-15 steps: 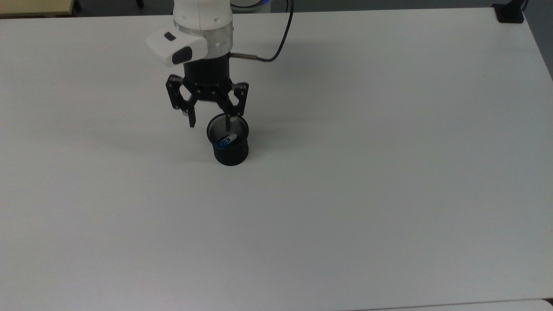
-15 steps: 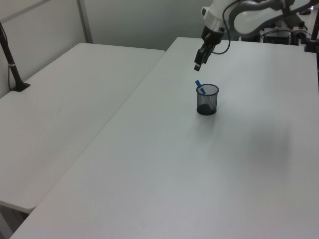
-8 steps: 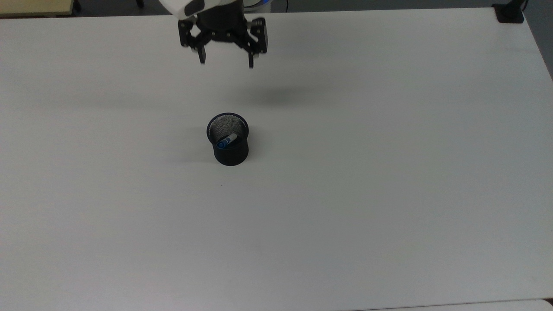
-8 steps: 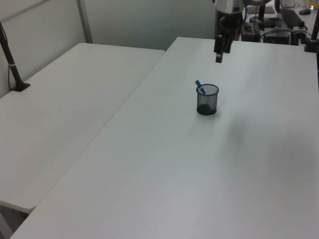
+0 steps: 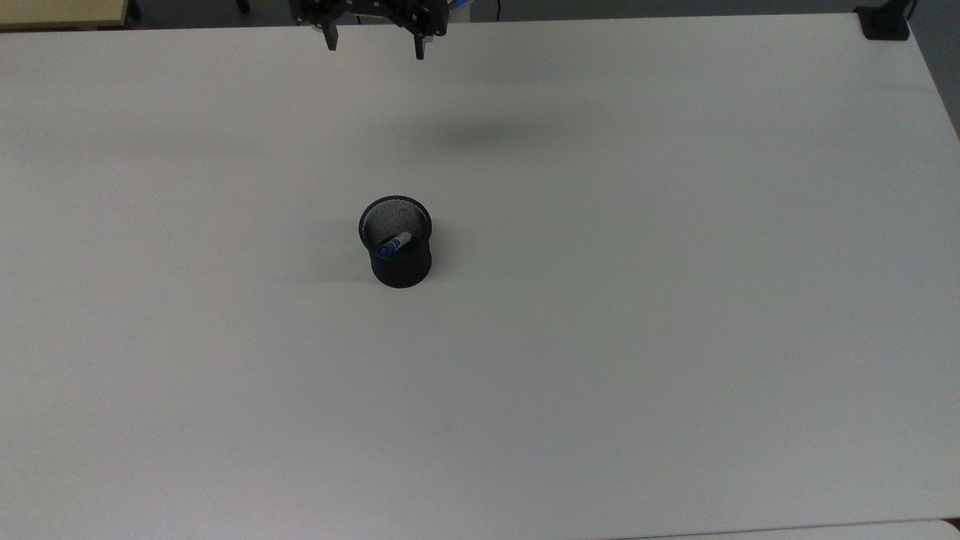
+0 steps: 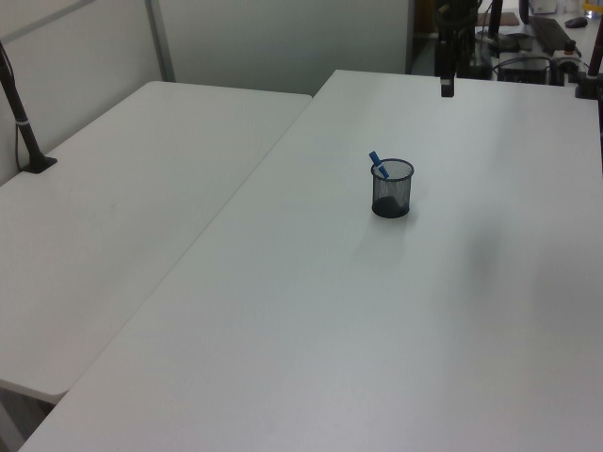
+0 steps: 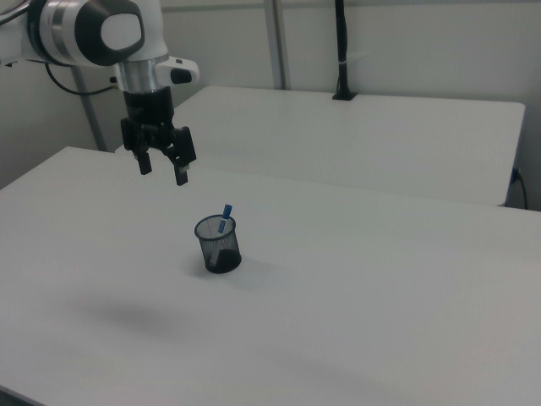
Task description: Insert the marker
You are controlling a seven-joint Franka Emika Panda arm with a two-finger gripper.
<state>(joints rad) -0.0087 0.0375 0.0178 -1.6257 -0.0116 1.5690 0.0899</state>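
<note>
You see the gripper (image 5: 373, 45) cut off by the upper edge in the top view: two fingertips spread wide, nothing between them, the arm above out of frame. The right view gives you what is missing there: the gripper (image 7: 162, 167) whole, wrist and white arm (image 7: 101, 34) above it, jaws wide open and empty, hanging well clear of the table (image 7: 355, 288). In the left view the gripper (image 6: 447, 87) is edge-on and partly cropped, so you cannot read the finger gap from there. The marker (image 5: 393, 245) sits inside the cup (image 5: 400, 262), leaning on the wall; from the top you see its blue end and a short stretch of white barrel, the rest hidden by mesh. The side views show you the blue cap (image 7: 226, 213) poking above the rim, tilted; the marker (image 6: 377, 164) leans toward the left view's left. The cup (image 6: 392, 188) stands upright, well apart from the gripper.
</note>
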